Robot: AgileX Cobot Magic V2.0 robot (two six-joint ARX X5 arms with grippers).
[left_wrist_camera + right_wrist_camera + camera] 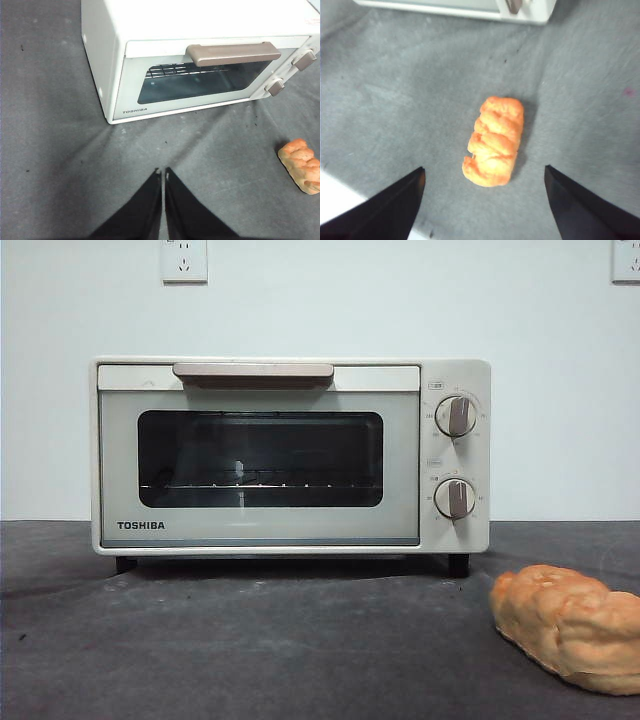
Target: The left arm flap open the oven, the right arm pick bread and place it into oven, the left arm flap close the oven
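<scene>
Cream oven (290, 455) door shut, rack (260, 485) bare; bread (495, 141) on tabletop (250, 640); left pincer (163, 172) pressed together, right pincer (484, 175) spread.

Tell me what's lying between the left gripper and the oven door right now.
Only bare grey cloth, shown in the left wrist view. The left gripper, fingers together, sits back from the oven; the bread lies off to the side.

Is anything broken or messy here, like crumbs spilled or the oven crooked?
Nothing looks broken or spilled. The oven stands level on the table with its door shut. The bread lies whole on the grey table, in front of the oven off its knob side, not touching it. A loaf on bare cloth is the only slightly odd thing.
</scene>
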